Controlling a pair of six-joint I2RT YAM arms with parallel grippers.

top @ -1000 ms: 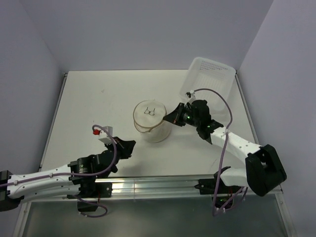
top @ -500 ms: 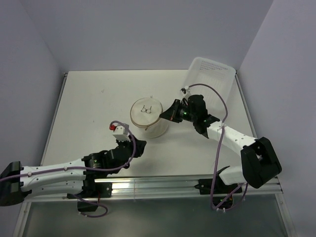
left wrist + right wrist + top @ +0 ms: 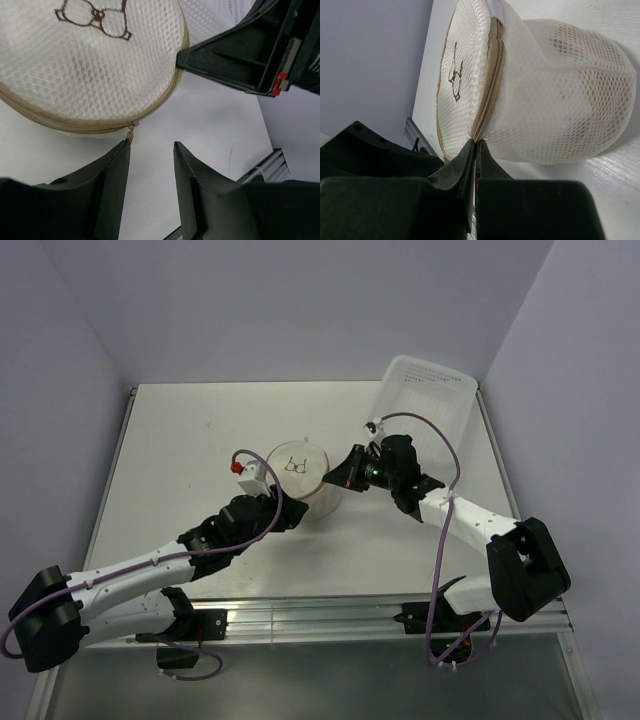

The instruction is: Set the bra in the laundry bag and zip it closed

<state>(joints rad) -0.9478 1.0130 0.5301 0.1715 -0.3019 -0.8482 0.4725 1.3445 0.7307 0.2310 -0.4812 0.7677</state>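
The laundry bag [image 3: 300, 478] is a round pop-up of whitish mesh with tan rims, lying in the middle of the table with its spectacles mark facing up. My right gripper [image 3: 476, 143] is shut on the bag's zippered rim [image 3: 487, 107], at the bag's right side [image 3: 335, 482]. My left gripper [image 3: 150, 148] stands open just in front of the bag, nothing between its fingers. The small zipper pull [image 3: 131, 131] hangs right at the tip of its left finger [image 3: 117, 170]. From above, the left gripper [image 3: 288, 508] is at the bag's near-left edge. The bra is hidden.
A white rectangular plastic tray [image 3: 428, 398] leans at the back right corner, behind the right arm. The metal rail [image 3: 320, 615] runs along the near table edge. Grey walls close in the table at left, back and right.
My left arm has swung forward and right from the near-left table up to the bag, and its jaws have opened. The right gripper keeps its pinch on the rim; the bag shifted slightly.
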